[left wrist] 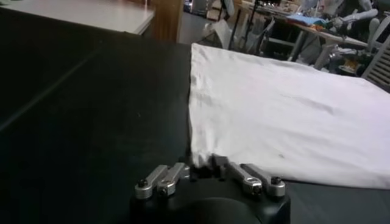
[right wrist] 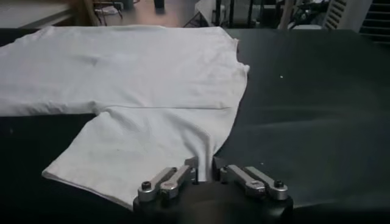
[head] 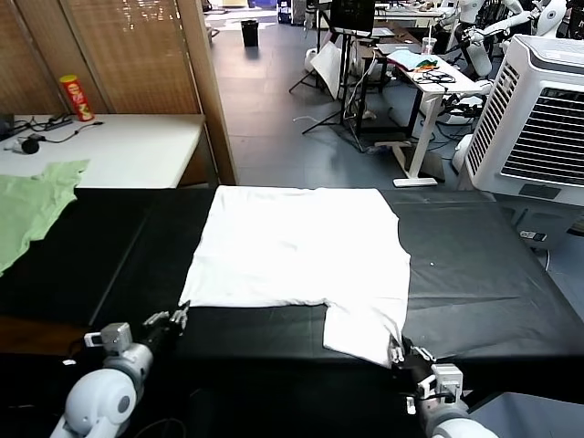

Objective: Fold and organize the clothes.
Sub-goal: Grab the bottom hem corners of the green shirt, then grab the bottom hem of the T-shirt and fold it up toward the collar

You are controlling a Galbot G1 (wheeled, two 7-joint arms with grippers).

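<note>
Here, a white T-shirt is lying flat in the middle of the black table. The left gripper is still closing on its near left corner; the right gripper is pinching the sleeve corner near the front edge.

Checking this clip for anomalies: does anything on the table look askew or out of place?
Only a pale green garment draped over the table's far left edge. The white T-shirt lies flat; left gripper is still closing on one near corner and right gripper pinches the other.
</note>
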